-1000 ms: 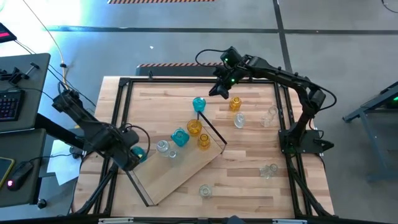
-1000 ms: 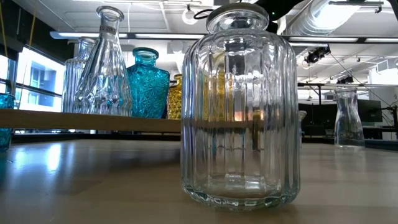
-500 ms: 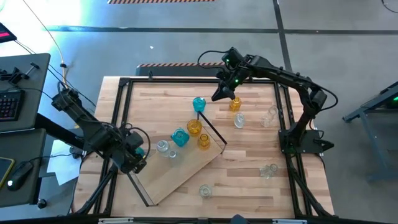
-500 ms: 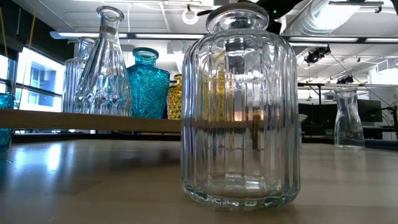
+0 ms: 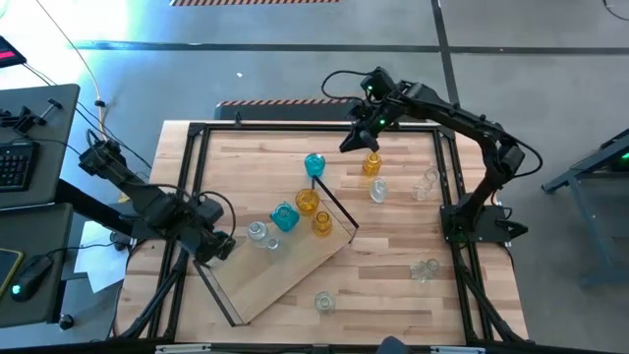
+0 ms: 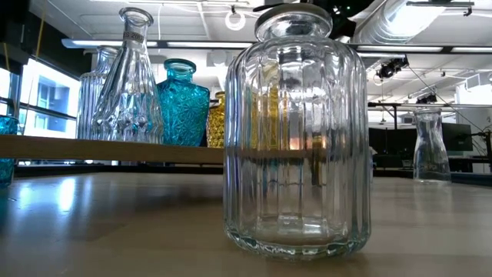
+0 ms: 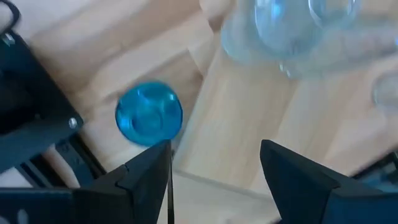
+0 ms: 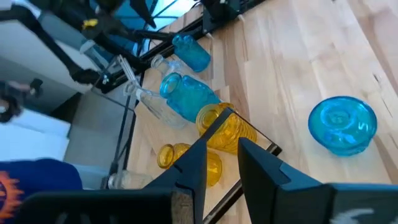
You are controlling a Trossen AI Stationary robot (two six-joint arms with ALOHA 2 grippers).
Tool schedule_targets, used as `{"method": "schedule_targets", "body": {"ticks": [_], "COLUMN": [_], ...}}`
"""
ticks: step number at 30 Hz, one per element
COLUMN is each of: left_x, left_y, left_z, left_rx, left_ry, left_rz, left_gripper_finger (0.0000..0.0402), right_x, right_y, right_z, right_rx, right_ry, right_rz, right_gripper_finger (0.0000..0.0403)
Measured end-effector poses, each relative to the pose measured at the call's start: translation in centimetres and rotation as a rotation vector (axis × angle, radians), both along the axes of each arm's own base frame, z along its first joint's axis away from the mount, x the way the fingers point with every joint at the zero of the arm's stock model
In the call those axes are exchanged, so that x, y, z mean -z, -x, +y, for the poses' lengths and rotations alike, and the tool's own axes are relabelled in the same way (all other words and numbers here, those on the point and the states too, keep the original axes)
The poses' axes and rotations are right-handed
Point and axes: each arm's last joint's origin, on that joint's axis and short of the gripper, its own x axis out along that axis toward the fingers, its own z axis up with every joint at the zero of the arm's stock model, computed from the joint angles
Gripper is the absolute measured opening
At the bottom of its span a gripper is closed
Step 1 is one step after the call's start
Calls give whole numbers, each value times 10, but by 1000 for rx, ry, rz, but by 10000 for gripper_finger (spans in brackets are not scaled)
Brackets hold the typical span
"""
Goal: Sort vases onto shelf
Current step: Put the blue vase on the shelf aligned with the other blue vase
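The left pincer [image 7: 214,163], released, hovers over the shelf [image 5: 295,267] near a teal vase [image 7: 149,114]; the right pincer [image 5: 352,144], holding nothing, hangs beside an amber vase [image 5: 371,163].

A striped wooden table [image 5: 393,246] inside a black frame [image 5: 192,147] stands on a grey floor [image 5: 246,69], with a side desk [image 5: 34,128] carrying a keyboard [image 5: 14,162] and mouse [image 5: 29,275] beside it.
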Motion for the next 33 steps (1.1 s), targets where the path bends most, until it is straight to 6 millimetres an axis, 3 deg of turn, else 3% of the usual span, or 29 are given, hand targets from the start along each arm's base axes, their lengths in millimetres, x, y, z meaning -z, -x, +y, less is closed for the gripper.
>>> {"method": "schedule_targets", "body": {"ticks": [6, 17, 33], "left_x": [10, 32, 49], "left_y": [-13, -29, -29], "left_z": [0, -13, -19], "left_rx": [-34, 152, 266], "left_ry": [-56, -101, -70], "left_rz": [48, 206, 368], "left_gripper_finger": [239, 239, 239], "right_x": [-11, -31, -44], "right_y": [9, 23, 33], "right_z": [1, 10, 19], "right_rx": [51, 102, 128], "right_ry": [-36, -34, -17], "right_rz": [2, -13, -23], "right_gripper_finger": [73, 73, 73]}}
